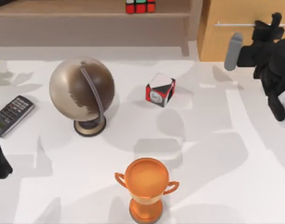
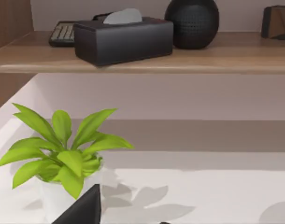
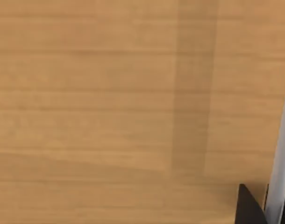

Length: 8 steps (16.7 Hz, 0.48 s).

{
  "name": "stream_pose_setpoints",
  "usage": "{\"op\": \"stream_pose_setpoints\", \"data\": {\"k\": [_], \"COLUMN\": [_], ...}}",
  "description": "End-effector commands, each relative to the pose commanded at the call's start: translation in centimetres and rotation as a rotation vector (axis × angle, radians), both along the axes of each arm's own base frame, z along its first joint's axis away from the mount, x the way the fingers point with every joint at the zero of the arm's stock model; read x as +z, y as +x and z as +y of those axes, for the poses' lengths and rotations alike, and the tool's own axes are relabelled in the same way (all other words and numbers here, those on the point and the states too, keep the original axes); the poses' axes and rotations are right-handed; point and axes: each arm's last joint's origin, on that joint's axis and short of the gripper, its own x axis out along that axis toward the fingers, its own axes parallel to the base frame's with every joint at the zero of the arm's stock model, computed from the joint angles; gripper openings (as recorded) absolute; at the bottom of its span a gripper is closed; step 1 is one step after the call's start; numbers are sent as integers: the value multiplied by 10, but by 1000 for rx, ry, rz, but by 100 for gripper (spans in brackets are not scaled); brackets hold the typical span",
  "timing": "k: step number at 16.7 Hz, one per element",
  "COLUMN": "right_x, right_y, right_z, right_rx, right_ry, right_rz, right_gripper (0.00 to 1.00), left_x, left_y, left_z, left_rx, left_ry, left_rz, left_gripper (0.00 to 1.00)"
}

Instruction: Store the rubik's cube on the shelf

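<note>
Rubik's cube (image 1: 140,6) sits on the shelf (image 1: 86,14) at the far side of the table, near the shelf's right end and its upright side panel. No claw is touching it. So the job looks done, as far as I can judge: the cube is stored, and all that seems left is for the arm to go back to rest.

The right gripper (image 1: 268,25) is up at the far right, well apart from the cube, in front of the orange-tan cabinet (image 1: 247,18) and close to its silver bar handle (image 1: 236,24). The right wrist view looks straight at the cabinet's wood. I cannot tell if its fingers are apart or together.

The left arm (image 1: 0,161) is parked at the near left edge, by the remote (image 1: 12,114).
</note>
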Motion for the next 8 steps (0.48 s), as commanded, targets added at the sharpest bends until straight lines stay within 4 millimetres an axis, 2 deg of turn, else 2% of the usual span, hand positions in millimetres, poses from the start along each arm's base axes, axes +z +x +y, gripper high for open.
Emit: {"op": "stream_pose_setpoints", "data": {"k": [8], "right_x": [0], "right_y": [0], "right_z": [0], "right_rx": [0], "right_ry": [0], "right_rz": [0], "right_gripper": [90], "left_x": [0], "left_y": [0], "left_z": [0], "left_rx": [0], "left_ry": [0], "left_rz": [0], "left_gripper": [100]}}
